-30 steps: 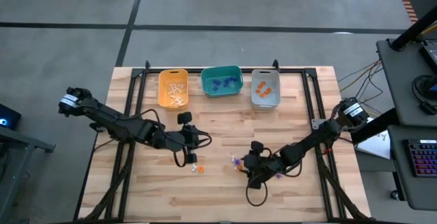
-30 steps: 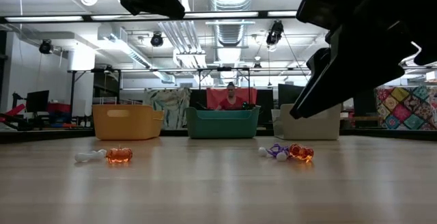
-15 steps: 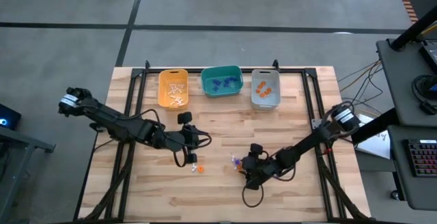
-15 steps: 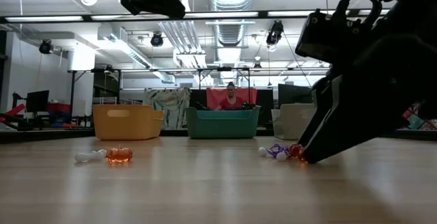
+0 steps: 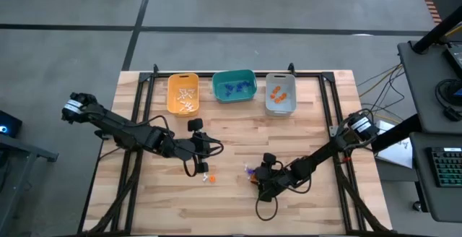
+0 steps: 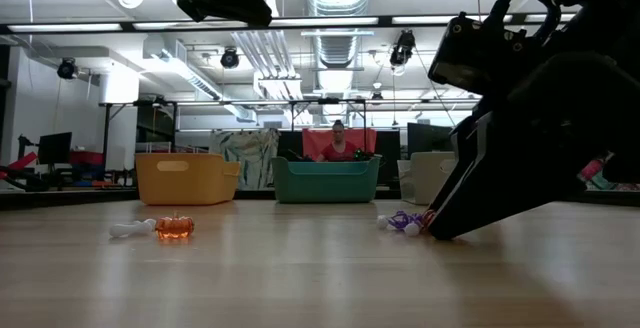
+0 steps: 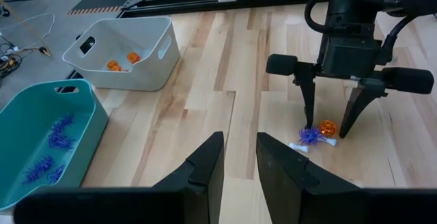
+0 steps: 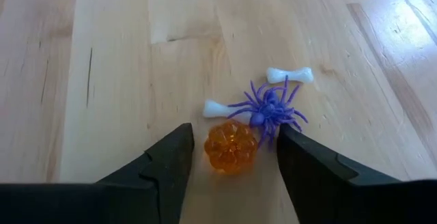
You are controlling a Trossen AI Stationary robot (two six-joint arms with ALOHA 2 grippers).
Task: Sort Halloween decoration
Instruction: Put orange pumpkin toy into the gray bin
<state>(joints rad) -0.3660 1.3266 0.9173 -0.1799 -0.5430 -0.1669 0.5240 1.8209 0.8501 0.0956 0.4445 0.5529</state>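
sorted stock, far edge of the table [image 5: 144, 194]: yellow bin [image 5: 183, 93] holding white trinkets; teal bin [image 5: 234, 86] holding purple-blue spiders; grey bin [image 5: 281, 94] holding a few orange pieces. unsorted stock, two small lots on the bare wood: lot one, just below the left gripper [image 5: 199, 166] in the high view, one orange pumpkin [image 6: 174, 226] with a white bone [image 6: 131, 230] beside it; lot two, at the right gripper [image 8: 232, 157], one orange pumpkin bead [image 8: 231, 146], one purple spider [image 8: 269, 112] and two white bones [image 8: 289, 75], the spider lying partly over one bone and touching or nearly touching the pumpkin bead. right gripper: low over the wood, jaws spread wide, the pumpkin bead between the fingertips with nothing gripped, the spider close against one finger. left gripper: raised above the table near lot one, jaws set narrow with a visible gap, empty as far as the left wrist view shows. status, by judgement: the bulk of the set is binned by colour and about six pieces remain; the step in hand looks like a pick of the pumpkin bead for the grey bin, with some risk of catching the spider too.
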